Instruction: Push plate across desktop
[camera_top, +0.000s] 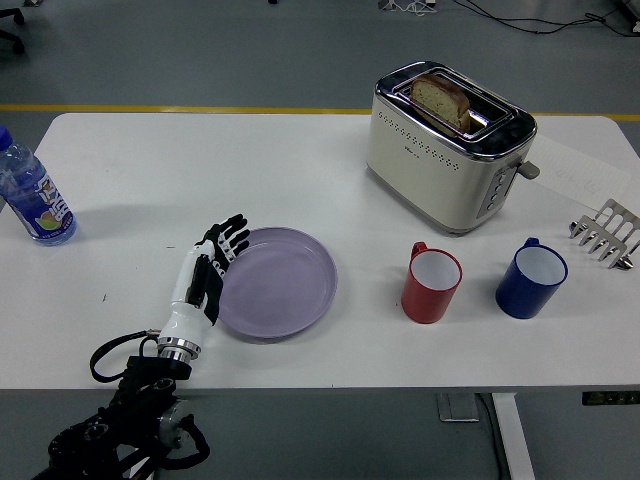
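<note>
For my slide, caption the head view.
Left hand, fingers extended, against purple plate's left rim, red mug to its right.

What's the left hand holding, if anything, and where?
Nothing held. The left hand is open, its fingers pressed flat against the purple plate's left rim, pushing rather than gripping.
</note>
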